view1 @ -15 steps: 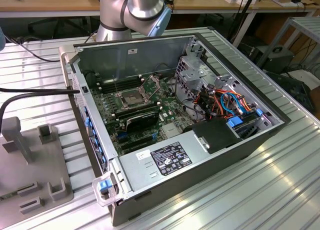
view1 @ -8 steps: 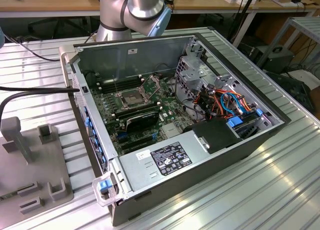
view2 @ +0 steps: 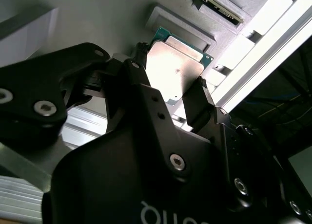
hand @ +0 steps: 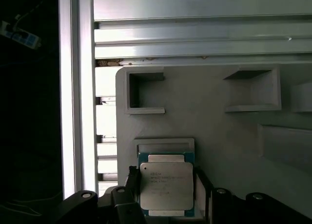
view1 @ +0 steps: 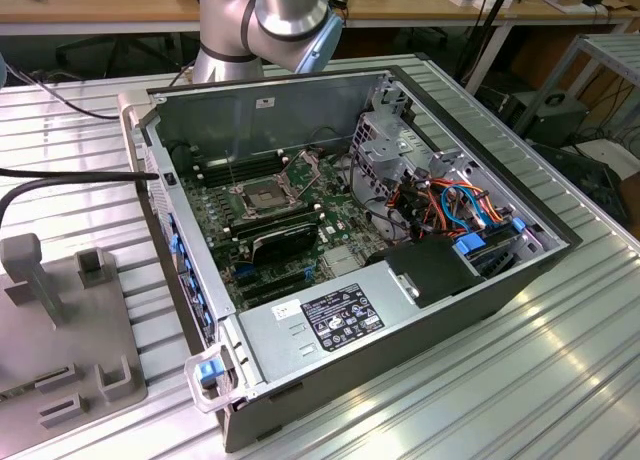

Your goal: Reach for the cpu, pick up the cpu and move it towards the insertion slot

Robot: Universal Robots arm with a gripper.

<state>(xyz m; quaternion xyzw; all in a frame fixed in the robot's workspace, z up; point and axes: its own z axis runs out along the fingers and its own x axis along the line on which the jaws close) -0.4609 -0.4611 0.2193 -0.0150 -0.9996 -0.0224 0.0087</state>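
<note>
The cpu (hand: 166, 184), a thin square chip with a pale metal face on a green board, sits between my gripper's (hand: 166, 191) two dark fingers in both wrist views. One fingertip (view2: 140, 53) presses one edge of the cpu (view2: 176, 63) and the other fingertip (view2: 201, 86) presses the opposite edge, so my gripper (view2: 171, 72) is shut on it. The chip lies at a shallow square recess (hand: 165, 145) of a grey plastic block; I cannot tell whether it is lifted off it. The insertion slot (view1: 262, 195), a metal-framed socket with a dark centre, lies inside the open computer case in the exterior view.
The grey block (view1: 60, 325) with raised pegs and notches stands at the exterior view's left on a ribbed aluminium table (view1: 560, 380). The open case (view1: 300, 110) holds cables, a drive cage and a power supply (view1: 330, 320). The arm's base (view1: 265, 20) rises behind the case.
</note>
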